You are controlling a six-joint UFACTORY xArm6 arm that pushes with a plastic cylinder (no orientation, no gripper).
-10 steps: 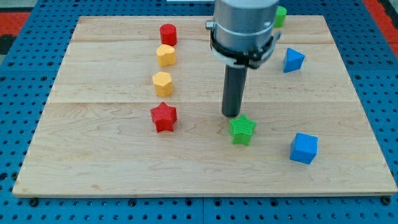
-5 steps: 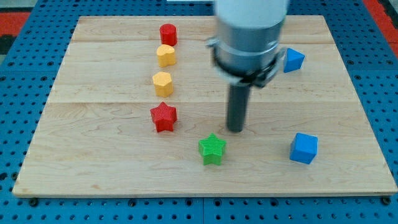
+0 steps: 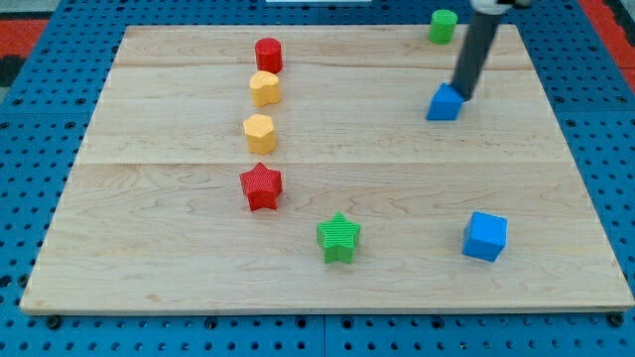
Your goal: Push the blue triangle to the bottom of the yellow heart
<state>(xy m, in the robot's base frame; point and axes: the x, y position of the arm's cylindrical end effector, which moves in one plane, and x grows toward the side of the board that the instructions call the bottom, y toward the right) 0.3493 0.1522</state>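
The blue triangle [image 3: 444, 103] lies on the wooden board [image 3: 179, 268] at the upper right. My tip [image 3: 461, 97] touches its upper right side. The rod rises from there to the view's top edge. The yellow heart [image 3: 265, 88] sits at the upper left-centre, far to the left of the triangle. It lies just below a red block [image 3: 268, 54] and above a yellow hexagon [image 3: 259, 133].
A red star [image 3: 262, 186] lies below the yellow hexagon. A green star [image 3: 338, 237] sits at the lower centre. A blue cube [image 3: 485, 236] is at the lower right. A green block [image 3: 443, 26] is near the top edge, above the triangle.
My tip pushed the green star down-left, then swung up and right to the blue triangle. The triangle has slid left and slightly down.
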